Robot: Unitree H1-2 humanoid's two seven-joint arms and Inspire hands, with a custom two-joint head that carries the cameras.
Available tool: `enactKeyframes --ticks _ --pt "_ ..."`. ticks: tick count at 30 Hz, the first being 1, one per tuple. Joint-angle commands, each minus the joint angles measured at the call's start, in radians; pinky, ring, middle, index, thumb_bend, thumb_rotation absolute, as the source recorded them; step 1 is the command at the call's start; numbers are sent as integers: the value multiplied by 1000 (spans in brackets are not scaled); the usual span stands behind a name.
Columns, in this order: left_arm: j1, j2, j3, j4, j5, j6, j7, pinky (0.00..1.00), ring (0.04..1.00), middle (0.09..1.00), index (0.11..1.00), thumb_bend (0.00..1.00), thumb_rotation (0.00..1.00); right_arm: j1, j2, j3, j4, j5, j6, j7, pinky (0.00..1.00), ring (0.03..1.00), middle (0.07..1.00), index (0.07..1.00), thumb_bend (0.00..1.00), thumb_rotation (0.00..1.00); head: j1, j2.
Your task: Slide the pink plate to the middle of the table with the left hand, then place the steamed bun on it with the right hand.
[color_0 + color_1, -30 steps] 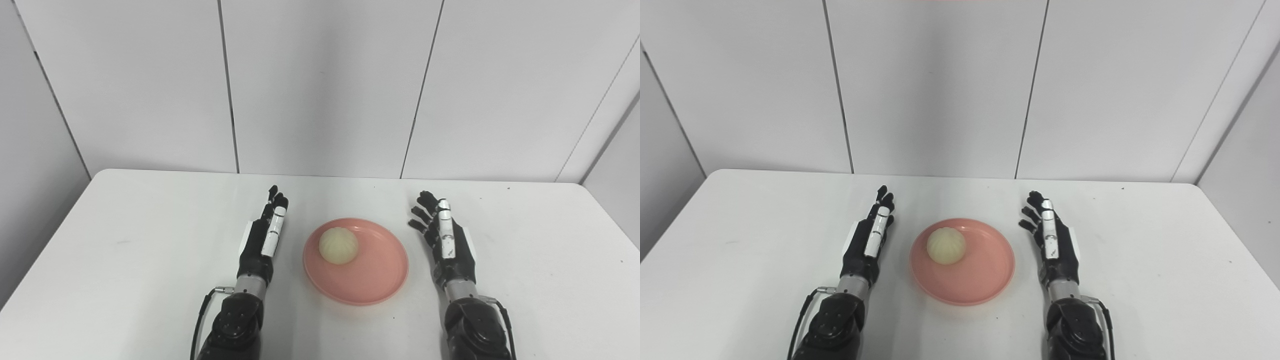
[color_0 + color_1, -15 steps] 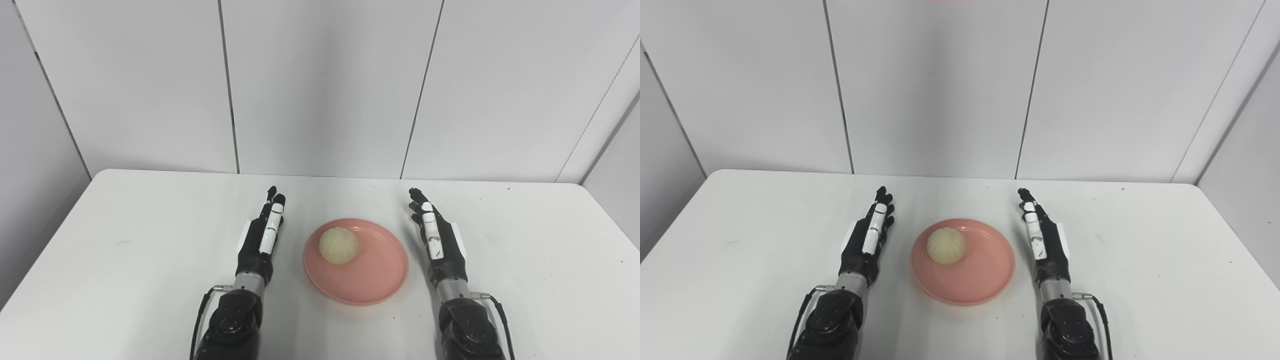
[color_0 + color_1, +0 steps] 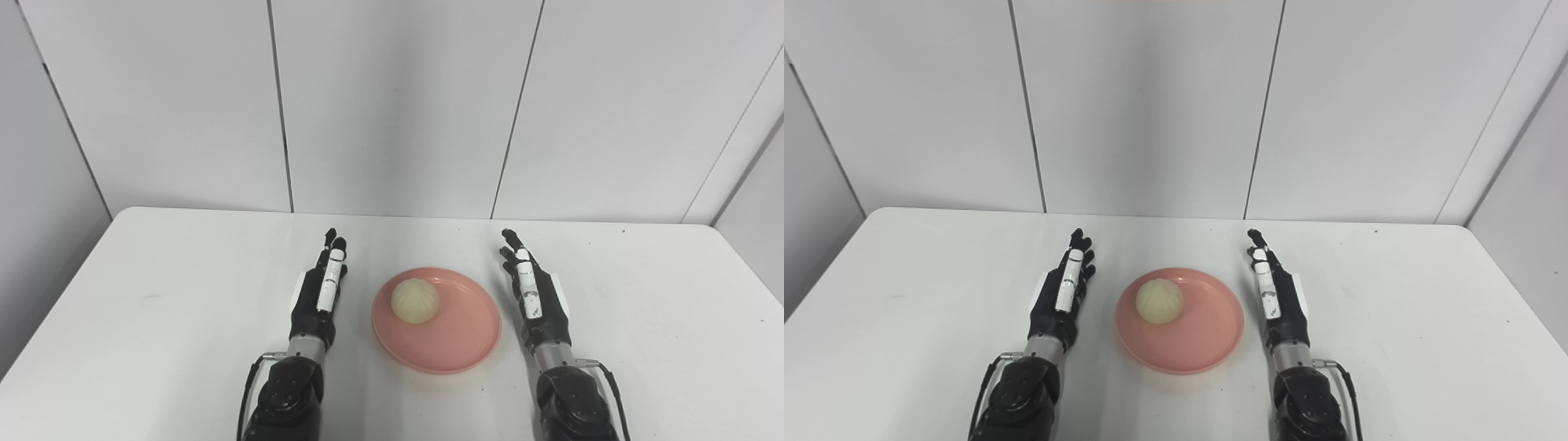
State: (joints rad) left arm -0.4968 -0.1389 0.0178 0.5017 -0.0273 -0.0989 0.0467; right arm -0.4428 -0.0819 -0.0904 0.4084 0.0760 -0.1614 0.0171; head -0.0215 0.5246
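A pink plate (image 3: 456, 343) lies in the middle of the white table (image 3: 153, 294). A pale steamed bun (image 3: 414, 300) sits on the plate's left part. My left hand (image 3: 320, 294) lies open to the left of the plate, fingers straight and pointing away, holding nothing. My right hand (image 3: 536, 294) lies open to the right of the plate, fingers straight, holding nothing. Neither hand touches the plate. The scene also shows in the right eye view, with the plate (image 3: 1200, 343) and the bun (image 3: 1158, 301) between the hands.
Grey wall panels (image 3: 392, 104) stand behind the table's far edge. Small dark specks mark the tabletop.
My right hand has drawn a little left and back toward the plate's side, and its fingers have straightened. My left hand has shifted slightly left. Plate and bun have not moved.
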Motion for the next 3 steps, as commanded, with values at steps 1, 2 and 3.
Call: enactKeyframes --ticks 1,2,3 --pt "-16 4 -12 -15 10 -49 -4 1000 1000 1000 1000 596 943 15 15 1 1 19 8 10 980 956 968 910 863 997 -1 1" --pt "-16 7 -16 -13 15 -54 -5 1000 1000 1000 1000 585 945 15 15 1 1 23 9 11 981 955 970 914 859 997 -1 1" --pt "-16 9 -19 -12 17 -58 -7 1000 1000 1000 1000 581 942 15 16 0 1 25 9 11 981 954 972 917 855 998 -2 1"
